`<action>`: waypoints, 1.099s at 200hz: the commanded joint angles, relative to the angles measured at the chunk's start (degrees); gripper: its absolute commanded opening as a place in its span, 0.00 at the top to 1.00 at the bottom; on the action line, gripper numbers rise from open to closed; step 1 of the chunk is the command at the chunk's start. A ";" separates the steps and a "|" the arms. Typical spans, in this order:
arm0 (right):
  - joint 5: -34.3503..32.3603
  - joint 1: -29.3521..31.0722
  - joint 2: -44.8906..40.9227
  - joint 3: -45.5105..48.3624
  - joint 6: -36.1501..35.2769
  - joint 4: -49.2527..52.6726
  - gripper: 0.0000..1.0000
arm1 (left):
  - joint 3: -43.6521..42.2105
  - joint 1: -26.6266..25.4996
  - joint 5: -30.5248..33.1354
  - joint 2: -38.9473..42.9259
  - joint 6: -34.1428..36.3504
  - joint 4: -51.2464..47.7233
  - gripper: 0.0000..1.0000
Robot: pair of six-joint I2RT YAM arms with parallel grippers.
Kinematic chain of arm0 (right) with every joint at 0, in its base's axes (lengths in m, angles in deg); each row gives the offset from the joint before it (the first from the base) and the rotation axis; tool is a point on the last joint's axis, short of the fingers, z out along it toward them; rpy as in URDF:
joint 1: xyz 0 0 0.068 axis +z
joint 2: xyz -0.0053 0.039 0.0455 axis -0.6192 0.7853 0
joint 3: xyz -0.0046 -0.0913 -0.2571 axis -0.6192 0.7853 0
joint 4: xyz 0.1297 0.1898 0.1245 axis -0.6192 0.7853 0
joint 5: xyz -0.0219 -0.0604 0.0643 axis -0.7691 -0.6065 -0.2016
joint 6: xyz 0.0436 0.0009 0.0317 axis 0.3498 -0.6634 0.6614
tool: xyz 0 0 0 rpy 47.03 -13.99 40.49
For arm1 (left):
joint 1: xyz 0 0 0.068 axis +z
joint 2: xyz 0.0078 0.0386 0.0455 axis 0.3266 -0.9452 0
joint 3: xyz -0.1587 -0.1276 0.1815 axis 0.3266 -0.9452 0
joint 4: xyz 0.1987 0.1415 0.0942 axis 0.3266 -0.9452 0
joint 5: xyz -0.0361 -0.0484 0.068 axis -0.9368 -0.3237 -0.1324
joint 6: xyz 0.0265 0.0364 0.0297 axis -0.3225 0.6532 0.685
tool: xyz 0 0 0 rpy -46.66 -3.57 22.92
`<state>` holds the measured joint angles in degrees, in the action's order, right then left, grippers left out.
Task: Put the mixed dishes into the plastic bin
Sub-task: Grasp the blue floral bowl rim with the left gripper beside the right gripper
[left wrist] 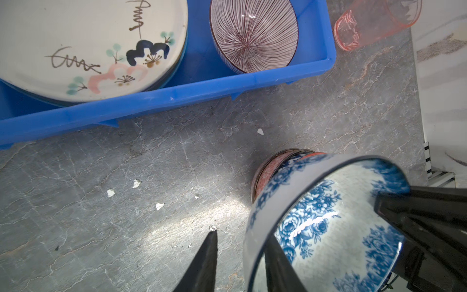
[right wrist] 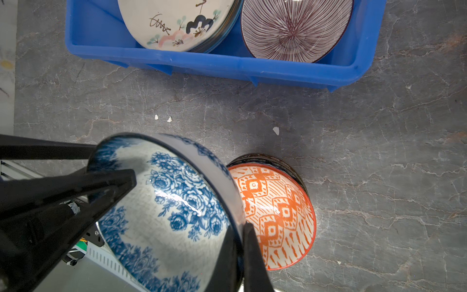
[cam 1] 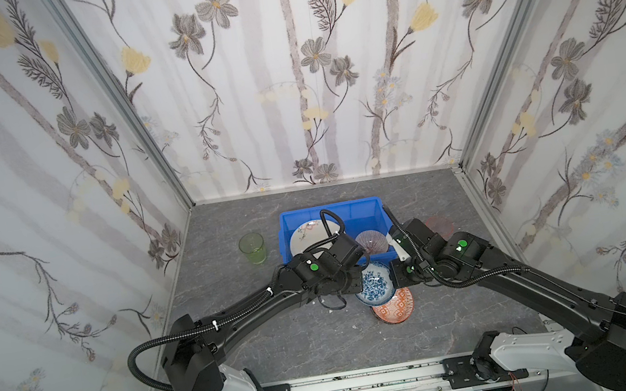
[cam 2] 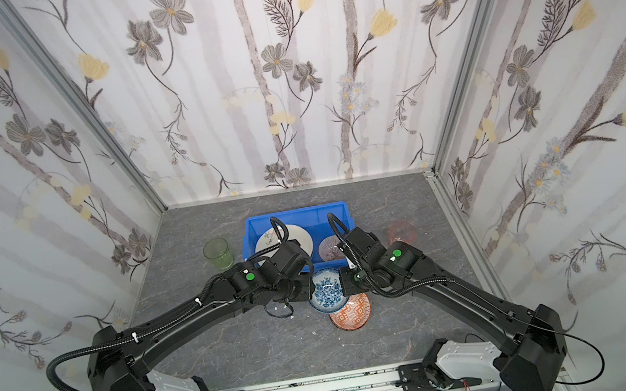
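Glazed ceramic, I reckon: the blue-and-white bowl should be stiff, slick and chippable, best pinched at its dark rim. My right gripper is clamped there. My left gripper straddles the opposite edge, part-open. The rose-patterned bowl hangs tilted between them, with the plastic bin just beyond.

Between both grippers and the blue bin I see a strip of bare counter, with only the bin's near wall to clear. Inside, the cream plate fills the left gripper's side and the striped bowl the near part of the right gripper's side, leaving open floor behind it. The orange bowl sits right under the blue-white bowl. The pink tumbler stands beyond the right gripper and the green tumbler well out past the left.
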<state>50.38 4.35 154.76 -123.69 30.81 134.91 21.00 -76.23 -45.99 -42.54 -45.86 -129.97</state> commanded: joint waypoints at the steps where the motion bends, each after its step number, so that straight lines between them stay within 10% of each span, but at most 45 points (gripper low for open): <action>1: 0.93 -0.18 0.54 -0.83 -0.13 -1.88 1.00 | -0.36 -0.03 -0.05 -0.32 0.00 0.61 0.69; 106: 1.85 -0.54 0.92 -1.13 -0.45 -2.52 0.99 | 0.09 -0.01 -0.47 -1.46 0.54 1.17 0.91; 220: -0.05 -1.02 -2.49 -1.45 -0.27 -1.49 0.67 | 1.14 0.41 0.59 -2.28 2.04 1.16 1.00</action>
<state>51.77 3.46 152.99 -124.84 30.79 134.45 21.50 -76.06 -46.29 -44.62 -44.55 -130.01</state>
